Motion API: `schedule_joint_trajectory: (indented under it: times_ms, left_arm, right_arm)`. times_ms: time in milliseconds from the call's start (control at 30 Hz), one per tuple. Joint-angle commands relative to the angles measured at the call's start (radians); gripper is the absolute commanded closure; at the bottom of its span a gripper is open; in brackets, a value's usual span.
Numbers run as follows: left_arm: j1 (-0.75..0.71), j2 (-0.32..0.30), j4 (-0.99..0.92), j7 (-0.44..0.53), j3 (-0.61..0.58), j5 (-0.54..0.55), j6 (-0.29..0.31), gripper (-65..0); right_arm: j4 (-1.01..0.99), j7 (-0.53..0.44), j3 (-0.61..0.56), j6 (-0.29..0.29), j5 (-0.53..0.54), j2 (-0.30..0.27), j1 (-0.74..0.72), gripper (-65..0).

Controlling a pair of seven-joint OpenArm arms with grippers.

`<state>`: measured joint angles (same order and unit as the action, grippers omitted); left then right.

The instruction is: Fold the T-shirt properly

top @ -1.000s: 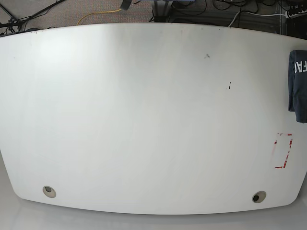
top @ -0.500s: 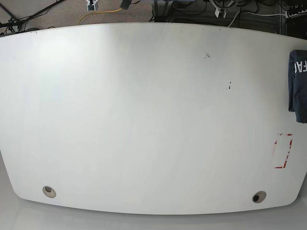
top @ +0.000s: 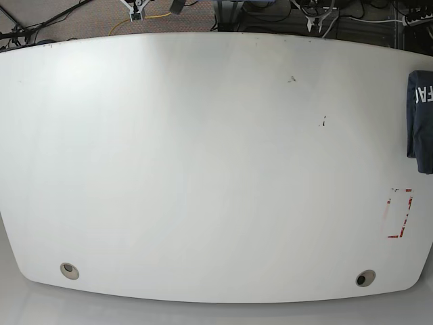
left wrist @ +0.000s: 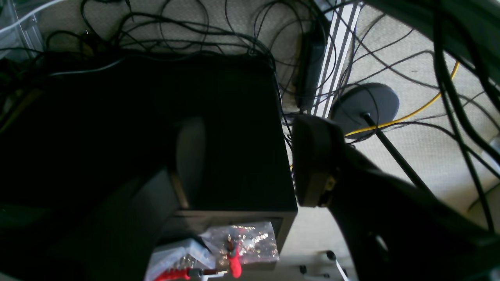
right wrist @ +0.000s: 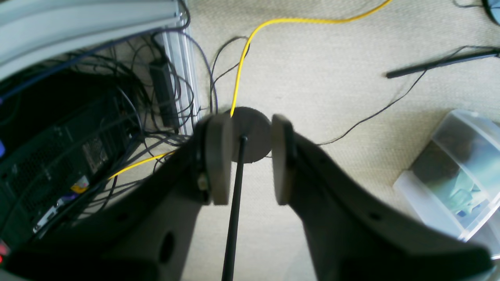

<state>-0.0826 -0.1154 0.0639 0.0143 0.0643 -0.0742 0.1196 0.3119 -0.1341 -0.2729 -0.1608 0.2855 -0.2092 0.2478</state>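
T-shirt [top: 420, 120]: navy, white lettering, lying at the table [top: 203, 169] edge, well away from both your grippers. Left gripper [left wrist: 250, 164]: jaws wide apart, holding nothing, over a black box [left wrist: 218, 128]. Right gripper [right wrist: 245, 158]: jaws parted, holding nothing, above carpet [right wrist: 332, 50] and a yellow cable [right wrist: 250, 35].

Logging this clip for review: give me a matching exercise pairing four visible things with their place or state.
Things:
1. T-shirt
2. red tape outline
3. right gripper
4. yellow cable

Place or state:
A. on the carpet floor
B. folded, at the table's right edge in the base view
C. fingers apart, empty, over the floor
D. on the table, nearer the camera than the shirt

Pairs: 1-B, 2-D, 3-C, 4-A
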Motion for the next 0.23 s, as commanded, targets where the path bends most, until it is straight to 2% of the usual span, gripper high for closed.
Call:
schedule_joint_trajectory:
  times_ms: [0,200]
  left_arm:
    - [-0.001,-0.002,0.000,-0.004,-0.001,-0.002,-0.001,-31.9]
    - [-0.001,0.016,-0.005,-0.001,-0.001,0.000,-0.001,-31.9]
  right_arm:
    - [-0.001,-0.005,0.001,-0.004,0.001,-0.009,0.005,-17.3]
    - [-0.001,-0.005,0.001,-0.007,0.001,-0.009,0.005,-17.3]
